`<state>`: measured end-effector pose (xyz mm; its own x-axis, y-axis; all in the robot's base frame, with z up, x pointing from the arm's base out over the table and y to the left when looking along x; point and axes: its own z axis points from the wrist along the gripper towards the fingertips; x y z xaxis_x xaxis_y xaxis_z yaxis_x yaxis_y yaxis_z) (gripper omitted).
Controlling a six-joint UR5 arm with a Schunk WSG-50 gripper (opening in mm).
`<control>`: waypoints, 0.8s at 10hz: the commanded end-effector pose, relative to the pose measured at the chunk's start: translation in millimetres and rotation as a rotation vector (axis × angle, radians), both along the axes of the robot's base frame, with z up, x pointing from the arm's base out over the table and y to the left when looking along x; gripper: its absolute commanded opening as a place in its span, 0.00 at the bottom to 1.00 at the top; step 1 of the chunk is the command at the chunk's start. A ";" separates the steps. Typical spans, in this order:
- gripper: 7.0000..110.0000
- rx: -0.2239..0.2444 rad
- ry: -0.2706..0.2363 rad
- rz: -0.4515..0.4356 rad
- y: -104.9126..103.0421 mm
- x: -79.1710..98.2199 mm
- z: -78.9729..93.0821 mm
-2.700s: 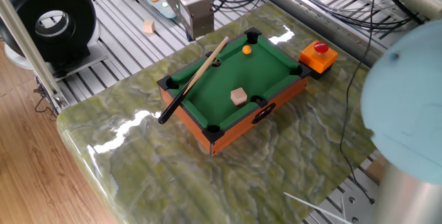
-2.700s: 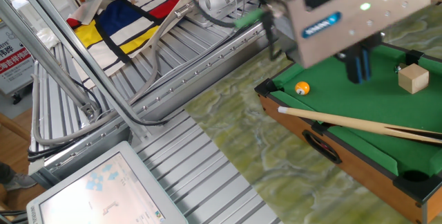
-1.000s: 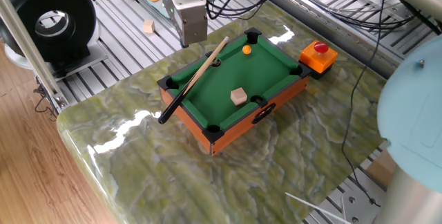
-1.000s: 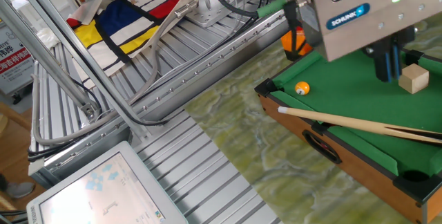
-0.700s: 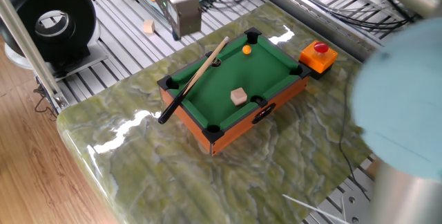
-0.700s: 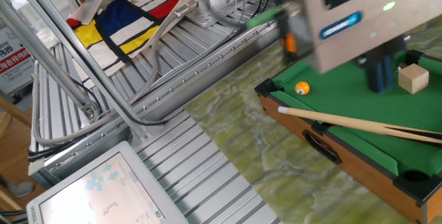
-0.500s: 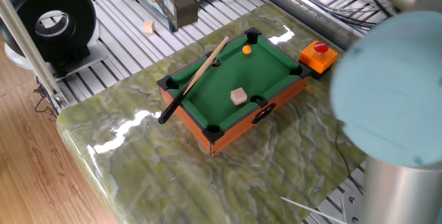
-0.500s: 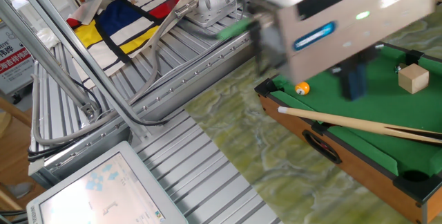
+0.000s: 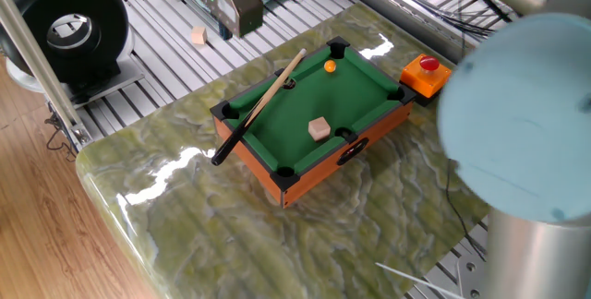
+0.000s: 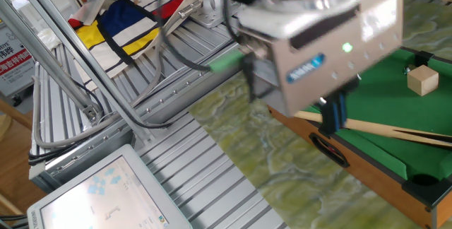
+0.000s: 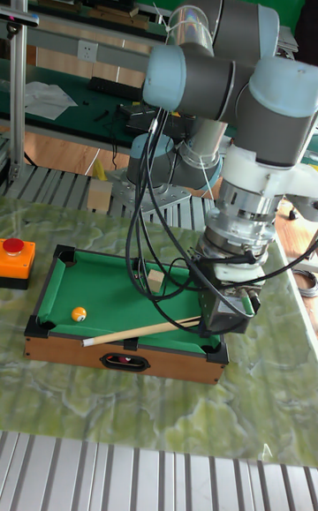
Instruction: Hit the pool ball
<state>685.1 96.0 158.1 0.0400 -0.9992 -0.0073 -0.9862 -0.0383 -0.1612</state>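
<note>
Only partly legible label on hand (image 10: 332, 114) housing; hand grip state unclear; pool ball (image 9: 330, 65) on felt.

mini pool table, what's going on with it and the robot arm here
A UR5 arm holds its hand over one end of the mini pool table, near the cue stick that lies along one long rail. The orange pool ball sits on the felt near a corner pocket, untouched, and a tan wooden cube rests further down the felt. Whether the hand is open or shut cannot be told.
</note>
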 end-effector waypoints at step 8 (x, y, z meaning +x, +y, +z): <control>0.00 0.012 0.002 -0.018 -15.7 -47.0 -35.9</control>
<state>646.5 85.7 126.9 0.0394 -0.9992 -0.0045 -0.9846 -0.0380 -0.1706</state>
